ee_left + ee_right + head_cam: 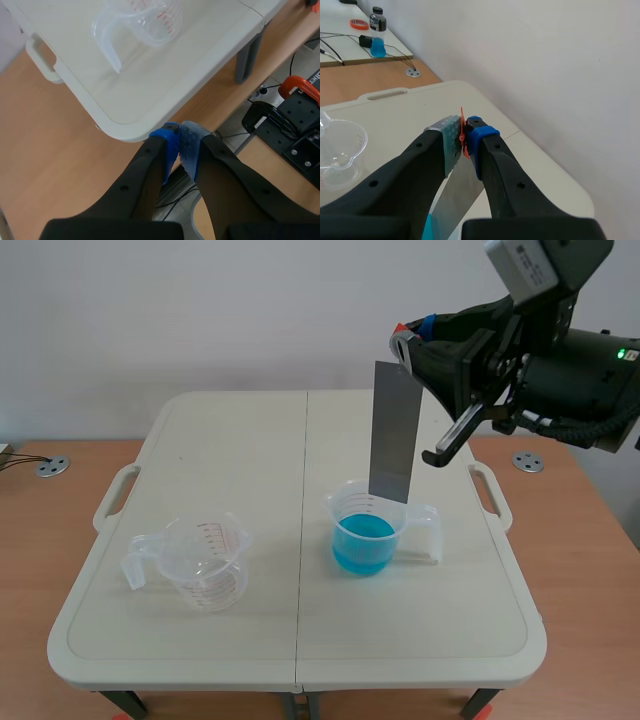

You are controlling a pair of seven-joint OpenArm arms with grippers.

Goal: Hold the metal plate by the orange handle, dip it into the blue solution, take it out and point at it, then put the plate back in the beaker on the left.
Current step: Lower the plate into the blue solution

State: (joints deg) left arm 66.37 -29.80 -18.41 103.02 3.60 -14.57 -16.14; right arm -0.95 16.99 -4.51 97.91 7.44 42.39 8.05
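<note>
The left gripper point(180, 134), fingers together, hangs beside the cream plastic table point(165, 90), whose left bears an empty clear plastic beaker point(205, 565), while the right gripper point(405, 340), clamped on the orange handle point(463, 132), holds the grey metal plate point(393, 430) upright over the clear beaker of blue solution point(365, 535).

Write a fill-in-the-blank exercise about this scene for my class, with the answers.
1. The right hand grips the plate by its ___ handle.
2. The plate hangs over the beaker of ___ solution.
3. The other beaker is ___.
4. The left hand is ___, holding nothing.
Answers: orange, blue, empty, shut.
</note>
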